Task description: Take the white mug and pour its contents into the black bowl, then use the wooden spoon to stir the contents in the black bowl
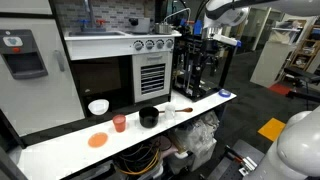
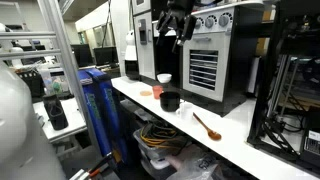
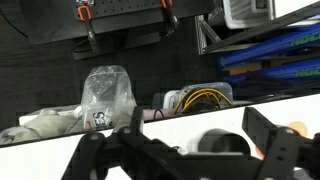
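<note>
In both exterior views the black bowl (image 1: 149,117) (image 2: 170,101) stands on the white counter (image 1: 60,145). The small white mug (image 1: 170,111) (image 2: 185,110) stands beside it. The wooden spoon (image 1: 183,110) (image 2: 207,127) lies flat just past the mug. My gripper (image 2: 172,27) hangs open and empty, high up, well to one side of the bowl, in front of the toy oven. In the wrist view its fingers (image 3: 197,132) are spread wide. A round dark vessel (image 3: 225,143) shows between them far below; I cannot tell which vessel it is.
A red cup (image 1: 120,122) (image 2: 157,92), a flat orange disc (image 1: 97,140) and a wider white bowl-like vessel (image 1: 98,106) (image 2: 163,78) stand further along the counter. The toy oven (image 1: 110,70) backs the counter. Bins with cables (image 3: 200,99) sit below the counter edge.
</note>
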### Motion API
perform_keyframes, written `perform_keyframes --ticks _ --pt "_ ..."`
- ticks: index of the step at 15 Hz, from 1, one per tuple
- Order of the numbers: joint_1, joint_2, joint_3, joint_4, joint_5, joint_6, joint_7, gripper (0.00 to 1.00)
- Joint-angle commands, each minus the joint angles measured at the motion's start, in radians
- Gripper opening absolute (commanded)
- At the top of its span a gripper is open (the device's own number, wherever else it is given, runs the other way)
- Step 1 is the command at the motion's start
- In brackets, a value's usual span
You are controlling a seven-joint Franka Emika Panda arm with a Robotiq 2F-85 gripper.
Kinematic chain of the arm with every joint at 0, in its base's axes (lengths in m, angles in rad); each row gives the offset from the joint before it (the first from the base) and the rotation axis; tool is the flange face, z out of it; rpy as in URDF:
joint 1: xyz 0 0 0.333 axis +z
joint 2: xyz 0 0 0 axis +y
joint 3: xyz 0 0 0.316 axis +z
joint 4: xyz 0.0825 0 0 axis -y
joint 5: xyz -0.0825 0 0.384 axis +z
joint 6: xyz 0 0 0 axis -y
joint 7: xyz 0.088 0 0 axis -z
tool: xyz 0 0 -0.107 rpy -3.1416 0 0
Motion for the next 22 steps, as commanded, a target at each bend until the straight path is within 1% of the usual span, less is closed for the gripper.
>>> perform_keyframes --ticks 1,7,10,12,16,18,20,22 --pt "-0.026 0.003 0.022 0.003 0.005 -0.004 -0.006 1.00" --pt "-0.026 0.003 0.022 0.003 0.005 -0.004 -0.006 1.00" --pt "-0.027 0.006 0.023 -0.031 0.008 0.033 -0.019 1.00" --pt "-0.024 -0.001 0.033 -0.070 -0.009 0.079 -0.025 1.00" --pt "-0.018 0.006 0.046 -0.141 -0.008 0.153 -0.036 1.00" --pt "-0.016 0.006 0.057 -0.184 -0.012 0.209 -0.033 1.00" --pt "-0.011 0.007 0.075 -0.229 -0.021 0.270 -0.019 1.00" --pt "-0.003 0.012 0.101 -0.276 -0.053 0.324 -0.010 1.00"
